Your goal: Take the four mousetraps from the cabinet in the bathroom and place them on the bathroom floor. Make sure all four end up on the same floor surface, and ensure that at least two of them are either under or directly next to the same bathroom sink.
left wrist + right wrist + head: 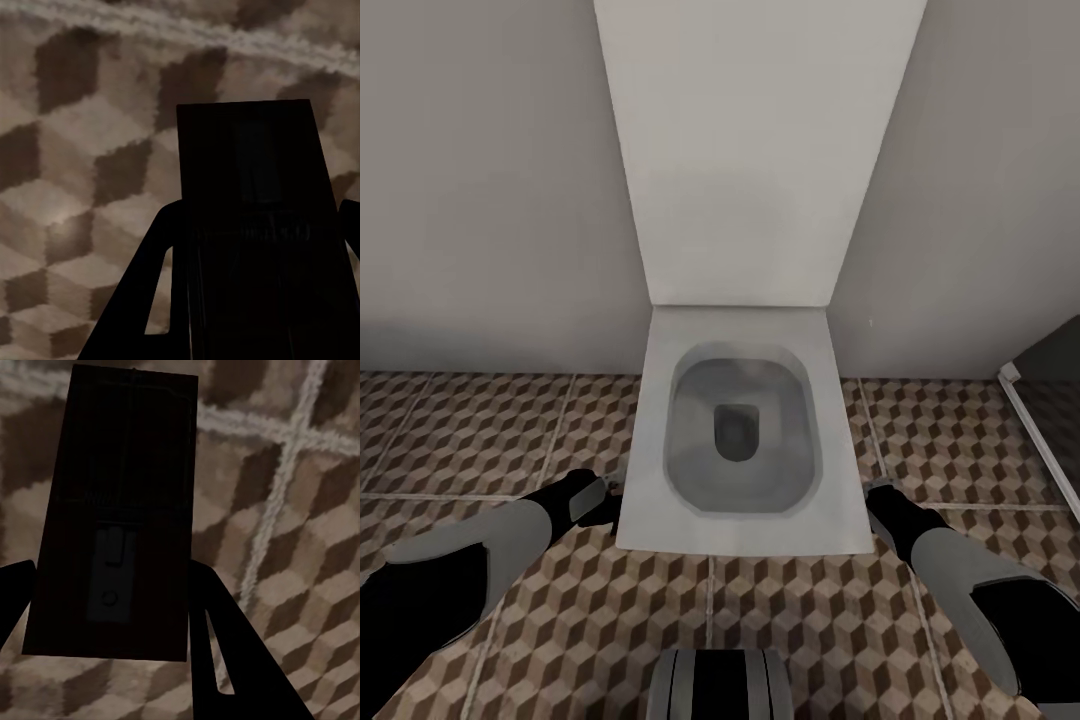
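Head view: white toilet (738, 440) fills the bathroom floor (480, 440) ahead; each gripper clamps a mousetrap (120, 510).

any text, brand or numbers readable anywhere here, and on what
None can be read.
Mousetrap held in the right claw: dark metal parts, no lettering.
Mousetrap held in the left claw: too dark to tell any marking.
Toilet: plain white, no brand mark.
Bathroom floor: cube pattern, no writing.
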Controlling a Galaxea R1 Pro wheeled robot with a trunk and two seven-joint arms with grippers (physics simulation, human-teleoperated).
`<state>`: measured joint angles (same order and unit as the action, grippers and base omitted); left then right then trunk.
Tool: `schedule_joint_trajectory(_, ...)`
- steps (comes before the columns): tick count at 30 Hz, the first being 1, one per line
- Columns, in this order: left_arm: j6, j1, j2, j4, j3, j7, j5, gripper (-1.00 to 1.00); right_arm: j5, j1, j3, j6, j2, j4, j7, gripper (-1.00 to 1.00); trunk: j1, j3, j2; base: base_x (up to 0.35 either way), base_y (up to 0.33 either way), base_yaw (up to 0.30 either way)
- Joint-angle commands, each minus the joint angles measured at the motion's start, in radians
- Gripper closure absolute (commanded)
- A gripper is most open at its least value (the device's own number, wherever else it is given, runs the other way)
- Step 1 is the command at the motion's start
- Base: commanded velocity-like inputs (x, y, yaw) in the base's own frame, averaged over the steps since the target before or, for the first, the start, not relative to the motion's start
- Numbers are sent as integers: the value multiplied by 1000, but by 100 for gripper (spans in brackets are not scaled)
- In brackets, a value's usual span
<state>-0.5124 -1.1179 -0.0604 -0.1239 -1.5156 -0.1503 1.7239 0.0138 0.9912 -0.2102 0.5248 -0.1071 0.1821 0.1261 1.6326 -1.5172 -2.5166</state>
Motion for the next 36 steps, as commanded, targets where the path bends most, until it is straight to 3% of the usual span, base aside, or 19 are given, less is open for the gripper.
schedule_joint_trajectory(1,-1,-1,-1,-4,-4,-9,9,100,-2,0,-3,6,0,2,1,100,0,-1,0,0,0,0)
schedule_joint_trajectory(2,-1,-1,-1,-4,-3,-9,9,100,-2,0,-3,6,0,2,1,100,0,-1,0,0,0,0)
schedule_joint_trajectory(3,-1,-1,-1,-4,-3,-9,9,100,-2,0,-3,6,0,2,1,-100,0,-1,0,0,0,0)
schedule_joint_trajectory(36,-1,-1,-1,-5,-3,-9,9,100,-5,0,-2,-8,2,3,-1,-100,0,-1,0,0,0,0)
